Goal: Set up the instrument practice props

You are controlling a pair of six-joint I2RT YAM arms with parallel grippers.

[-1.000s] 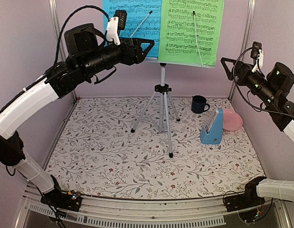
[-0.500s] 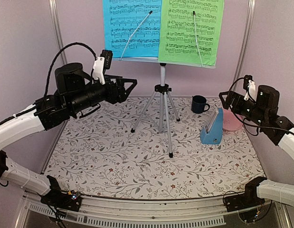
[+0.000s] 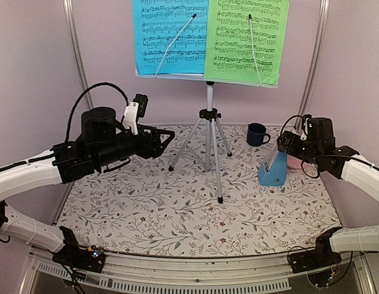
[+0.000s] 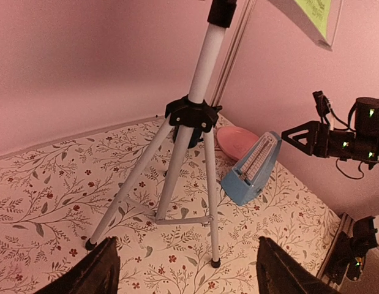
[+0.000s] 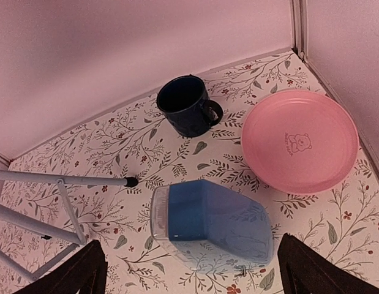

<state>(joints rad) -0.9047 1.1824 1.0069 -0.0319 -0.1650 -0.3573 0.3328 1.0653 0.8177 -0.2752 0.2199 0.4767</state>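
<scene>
The music stand stands at the back middle on its silver tripod, holding a blue sheet and a green sheet. The blue pyramid metronome stands right of the tripod; it also shows in the right wrist view and the left wrist view. My left gripper is open and empty, left of the tripod, pointing at it. My right gripper is open and empty, just above the metronome, jaws wide on either side.
A dark blue mug stands behind the metronome, also in the right wrist view. A pink plate lies at the right wall, beside the metronome. Pink walls enclose the floral table on three sides.
Both arms have come down from the sheets. My left gripper has dropped to tripod height on the left. My right gripper has lowered and moved in over the metronome.
</scene>
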